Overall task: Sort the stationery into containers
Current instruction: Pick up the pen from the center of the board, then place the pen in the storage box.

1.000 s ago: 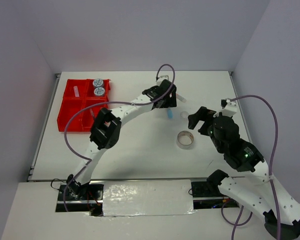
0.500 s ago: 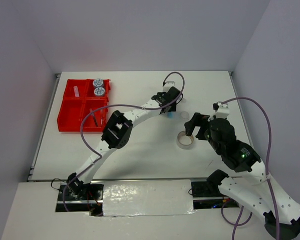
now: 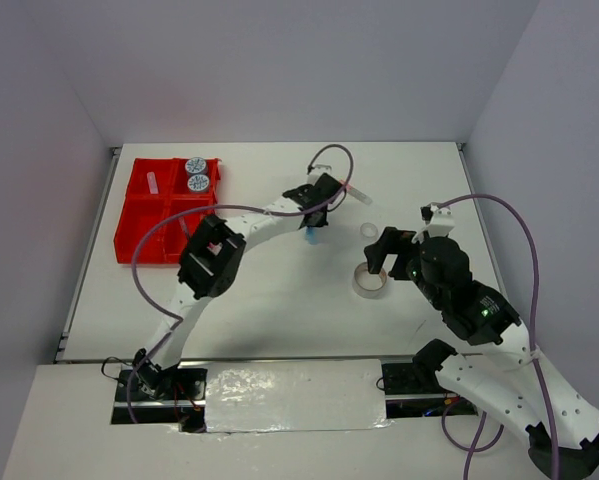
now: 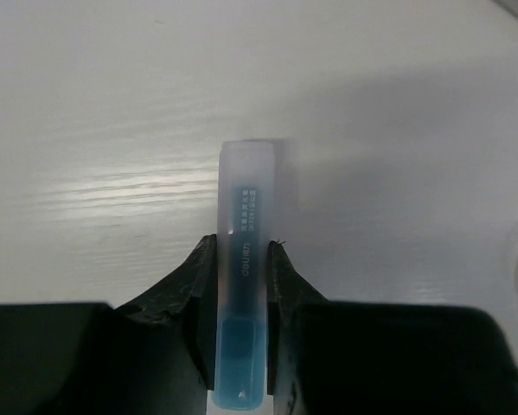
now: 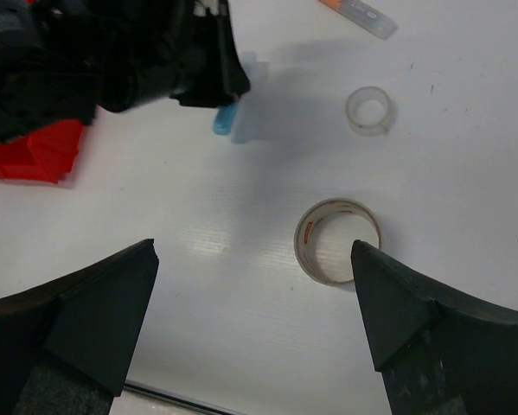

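My left gripper (image 4: 241, 249) is shut on a light-blue marker (image 4: 250, 190), both pads pressed against its sides near the middle of the table (image 3: 279, 300). The top view shows that marker (image 3: 310, 236) under the left gripper (image 3: 314, 218). My right gripper (image 5: 252, 251) hangs open just near of the large tape roll (image 5: 337, 241), with nothing between its fingers. A small clear tape roll (image 5: 369, 111) and an orange-capped marker (image 5: 356, 10) lie farther back. The red tray (image 3: 129, 215) at the far left holds two blue-lidded tubs (image 3: 196, 174) in its back right compartment.
A thin pen (image 3: 186, 228) lies in the tray's front right compartment and a pale short piece (image 3: 151, 183) in its back left one. Purple cables loop over both arms. Grey walls close the table at the back and sides.
My left jaws have closed on the light-blue marker and the gripper has shifted slightly left. The right gripper has stayed near the large tape roll, still open.
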